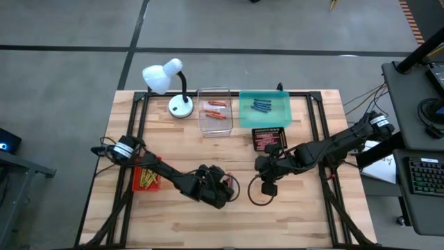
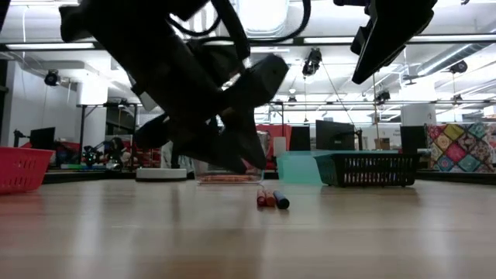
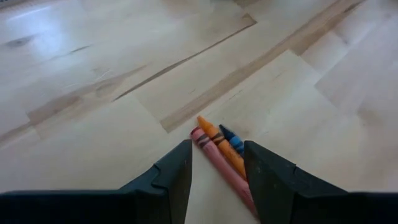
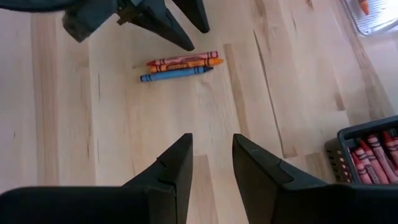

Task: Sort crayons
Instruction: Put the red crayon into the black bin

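- Left gripper: low over the table's middle, toward the front edge, fingers apart and holding nothing. Its wrist view shows three crayons, red, orange and blue, lying side by side and touching on the bare wood, running into the gap between the fingers.
- Right gripper: raised above the table just right of centre, fingers apart and empty. Its wrist view shows the same three crayons from the other side, red, orange, blue, with the left gripper's finger tips just beside them.
- High view: the loose crayons can be only partly made out, just right of the left gripper's tips. Only this view gives all the sorted lots: blue crayons in the teal tray and orange ones in the clear tray at the back edge, red ones in the black tray just in front of the teal tray, yellow ones in the red tray near the left edge.
- Low view: the three crayons lie flat under the left gripper's tips; whether the tips touch them I cannot tell.
- Surface: light wooden slab on a black frame; a white desk lamp stands at the back left corner.
- Room: grey floor, desks with monitors and a keyboard to the right.
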### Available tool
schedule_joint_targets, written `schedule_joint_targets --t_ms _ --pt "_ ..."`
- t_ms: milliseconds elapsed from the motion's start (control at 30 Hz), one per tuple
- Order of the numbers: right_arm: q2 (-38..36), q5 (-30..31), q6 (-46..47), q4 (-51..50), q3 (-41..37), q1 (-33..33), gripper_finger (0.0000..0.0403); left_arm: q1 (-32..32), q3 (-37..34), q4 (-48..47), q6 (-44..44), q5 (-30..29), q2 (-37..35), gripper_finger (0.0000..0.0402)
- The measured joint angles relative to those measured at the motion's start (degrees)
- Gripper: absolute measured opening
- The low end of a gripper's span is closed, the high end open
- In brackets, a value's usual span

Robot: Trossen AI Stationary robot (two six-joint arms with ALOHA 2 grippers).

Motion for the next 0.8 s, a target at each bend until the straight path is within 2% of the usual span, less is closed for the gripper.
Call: schedule_joint_targets --t_ms 267,467,800 --pt "0.42 0.0 -0.07 0.14 -0.02 0.0 0.0104 0.07 0.09 -0.16 -0.28 0.55 3.19 0.0127" --pt "0.42 0.0 -0.12 0.16 -0.02 0.0 0.0104 0.07 0.11 -0.68 -0.17 0.55 3.19 0.0127" --pt "0.42 -0.02 -0.1 0.2 -0.02 0.0 0.0104 -0.02 0.11 -7.31 -0.25 1.77 0.73 0.0127"
